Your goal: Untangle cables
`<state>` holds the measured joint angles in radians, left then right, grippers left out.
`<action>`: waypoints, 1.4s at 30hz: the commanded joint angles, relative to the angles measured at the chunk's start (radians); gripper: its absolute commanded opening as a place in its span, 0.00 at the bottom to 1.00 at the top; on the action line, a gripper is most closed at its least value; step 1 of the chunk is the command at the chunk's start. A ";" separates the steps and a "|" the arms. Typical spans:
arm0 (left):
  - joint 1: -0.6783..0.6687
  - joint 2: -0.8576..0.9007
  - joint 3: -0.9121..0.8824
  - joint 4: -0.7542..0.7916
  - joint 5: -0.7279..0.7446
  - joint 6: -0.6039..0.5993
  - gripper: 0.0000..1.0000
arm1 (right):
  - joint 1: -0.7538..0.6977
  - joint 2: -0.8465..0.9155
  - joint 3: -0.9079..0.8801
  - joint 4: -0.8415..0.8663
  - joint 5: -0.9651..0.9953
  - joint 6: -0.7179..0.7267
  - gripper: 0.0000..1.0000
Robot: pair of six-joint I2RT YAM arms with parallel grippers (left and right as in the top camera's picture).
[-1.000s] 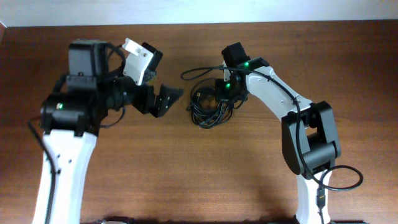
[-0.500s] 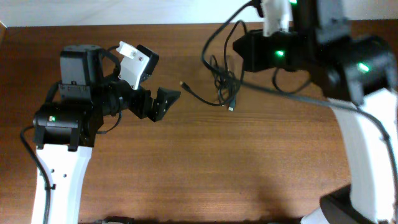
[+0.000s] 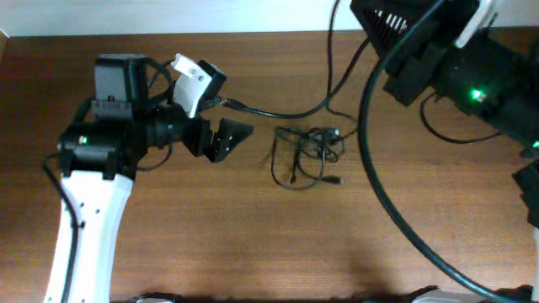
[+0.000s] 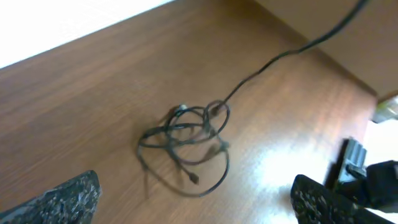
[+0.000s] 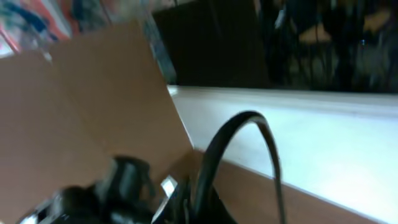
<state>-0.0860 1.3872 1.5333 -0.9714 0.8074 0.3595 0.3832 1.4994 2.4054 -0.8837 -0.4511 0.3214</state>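
Cables [image 3: 307, 156] lie as a small, loose bundle of overlapping loops on the wooden table [image 3: 253, 244], roughly midway between the two arms, with at least one small plug end poking free at the lower edge. One thin strand [image 3: 278, 113] is drawn out of the heap: it runs from a plug end near the left wrist, through the air above the table, and then climbs steeply toward the raised right arm [image 3: 480, 84].

The left gripper [image 3: 217, 139] sits just left of the bundle with its fingers spread wide and nothing between them; its wrist camera looks straight at the loops. The right gripper [image 3: 396, 29] is lifted high and close to the overhead camera. Its wrist view is blurred and points away from the table, so I cannot tell whether it is clamped on that strand or empty.

By my judgement the work is at an early-to-middle stage. One cord seems partly pulled clear, but the rest are still crossed over one another. They remain to be separated and laid apart.
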 commanded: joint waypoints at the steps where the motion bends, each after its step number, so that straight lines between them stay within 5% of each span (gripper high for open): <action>1: -0.003 0.062 0.003 0.058 0.227 0.066 0.99 | 0.003 -0.013 0.014 0.122 -0.017 0.093 0.04; 5: -0.058 0.096 0.003 0.130 0.258 0.066 0.99 | 0.003 -0.013 0.014 0.230 -0.037 0.106 0.04; 9: -0.074 0.097 0.003 0.117 0.232 0.064 0.99 | -0.136 -0.007 0.013 0.130 0.031 0.065 0.04; 17: -0.072 0.090 0.003 0.034 0.163 0.023 0.99 | -0.795 0.067 0.013 -0.144 0.044 -0.262 0.04; 21: -0.072 0.047 0.004 0.035 -0.014 -0.064 0.99 | -0.980 0.156 0.013 -0.158 0.045 -0.263 0.04; 24: -0.072 -0.026 0.008 0.036 -0.095 -0.076 0.99 | -1.087 0.216 0.006 -0.206 0.283 -0.262 0.04; 34: -0.072 -0.219 0.008 0.009 -0.109 -0.121 0.99 | -1.334 0.418 0.003 -0.171 0.486 -0.201 0.04; 35: -0.072 -0.219 0.008 0.010 -0.109 -0.129 0.99 | -1.334 0.434 0.003 -0.168 0.483 -0.201 0.32; 36: -0.072 -0.218 0.008 0.011 -0.108 -0.130 0.99 | -1.334 0.446 0.003 -0.175 0.447 -0.201 0.85; 37: -0.072 -0.218 0.008 0.013 -0.105 -0.132 0.99 | -1.331 0.452 0.003 -0.177 0.375 -0.201 0.99; 40: -0.072 -0.218 0.008 0.010 -0.105 -0.136 0.99 | -1.295 0.450 0.003 -0.176 0.226 -0.201 0.99; 42: -0.072 -0.218 0.008 0.000 -0.105 -0.135 0.99 | -1.243 0.449 0.003 -0.241 0.443 -0.201 0.99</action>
<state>-0.1616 1.1732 1.5333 -0.9619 0.7052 0.2379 -0.9043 1.9499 2.4046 -1.0817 -0.1513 0.1097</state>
